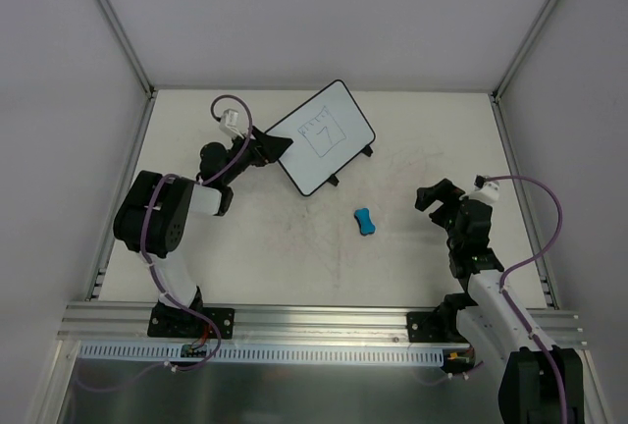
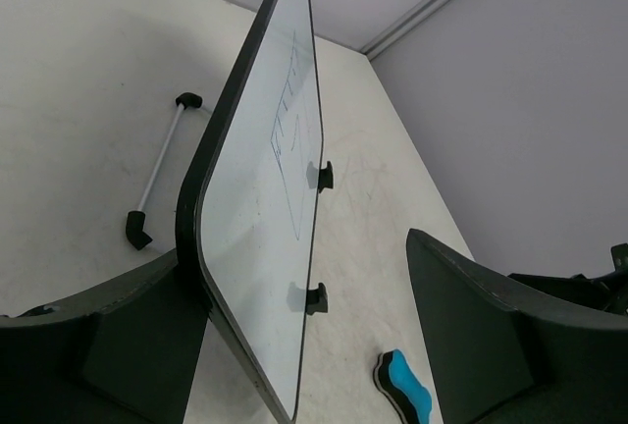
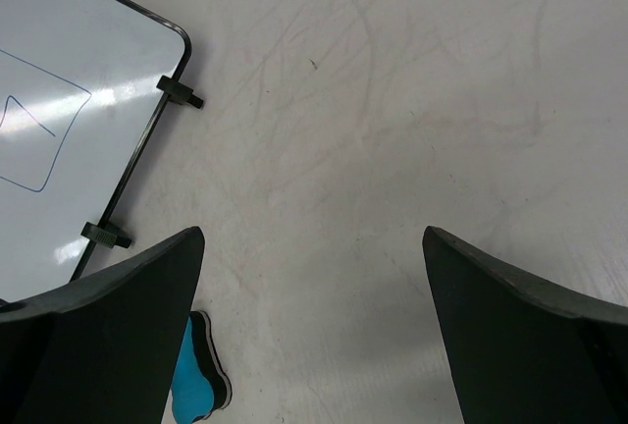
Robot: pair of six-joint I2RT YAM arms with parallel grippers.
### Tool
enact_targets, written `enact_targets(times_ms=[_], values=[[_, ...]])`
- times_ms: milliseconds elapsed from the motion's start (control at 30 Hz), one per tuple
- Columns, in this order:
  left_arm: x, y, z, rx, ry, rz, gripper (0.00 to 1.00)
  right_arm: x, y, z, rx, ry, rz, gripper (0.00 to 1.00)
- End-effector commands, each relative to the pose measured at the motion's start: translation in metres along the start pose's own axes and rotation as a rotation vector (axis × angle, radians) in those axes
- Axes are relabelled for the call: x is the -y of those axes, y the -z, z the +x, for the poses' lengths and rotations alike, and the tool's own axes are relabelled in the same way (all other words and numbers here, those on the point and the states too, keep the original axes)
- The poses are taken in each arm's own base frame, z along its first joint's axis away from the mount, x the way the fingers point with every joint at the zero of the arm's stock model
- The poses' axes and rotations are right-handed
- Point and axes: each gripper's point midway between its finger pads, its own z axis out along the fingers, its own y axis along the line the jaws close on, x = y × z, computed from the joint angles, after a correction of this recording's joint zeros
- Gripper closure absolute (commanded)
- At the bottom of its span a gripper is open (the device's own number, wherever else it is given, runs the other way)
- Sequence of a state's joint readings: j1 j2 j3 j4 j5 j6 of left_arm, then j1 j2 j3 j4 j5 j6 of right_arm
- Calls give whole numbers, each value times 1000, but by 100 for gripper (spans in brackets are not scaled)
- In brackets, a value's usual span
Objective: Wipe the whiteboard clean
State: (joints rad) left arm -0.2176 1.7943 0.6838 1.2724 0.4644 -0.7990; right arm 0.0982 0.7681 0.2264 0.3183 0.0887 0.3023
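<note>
The whiteboard with its black frame lies at the back centre, bearing thin marker lines. In the left wrist view the whiteboard stands tilted, its footed edge toward the table. My left gripper is open around the board's near left corner; one finger rests against the frame, the other stands well off its white face. The blue eraser lies on the table in front of the board, and the same eraser shows by the left gripper's far finger. My right gripper is open and holds nothing, right of the eraser.
A thin white rod with black ends lies on the table behind the board. Grey walls and aluminium rails enclose the table on three sides. The arm bases sit on the rail at the near edge.
</note>
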Motion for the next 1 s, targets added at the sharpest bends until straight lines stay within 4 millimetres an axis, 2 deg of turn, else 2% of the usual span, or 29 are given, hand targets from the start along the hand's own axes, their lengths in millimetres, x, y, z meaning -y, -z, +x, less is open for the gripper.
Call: enact_targets(times_ms=[0,500,633,733,967], values=[[27,-10,-28,117,-98,110,24,-24,-1,-31,79,4,-65,1],[10,-15,-12,104,-50,88,50,-26,-2,-28,61,0,-76,1],[8,-15,-8,99,-47,92,61,-25,-3,-27,55,0,-68,1],[9,-17,-8,98,-51,102,74,-26,-4,-26,48,-1,-69,1],[8,-18,-8,97,-53,106,78,-26,-9,-22,-10,38,-50,2]])
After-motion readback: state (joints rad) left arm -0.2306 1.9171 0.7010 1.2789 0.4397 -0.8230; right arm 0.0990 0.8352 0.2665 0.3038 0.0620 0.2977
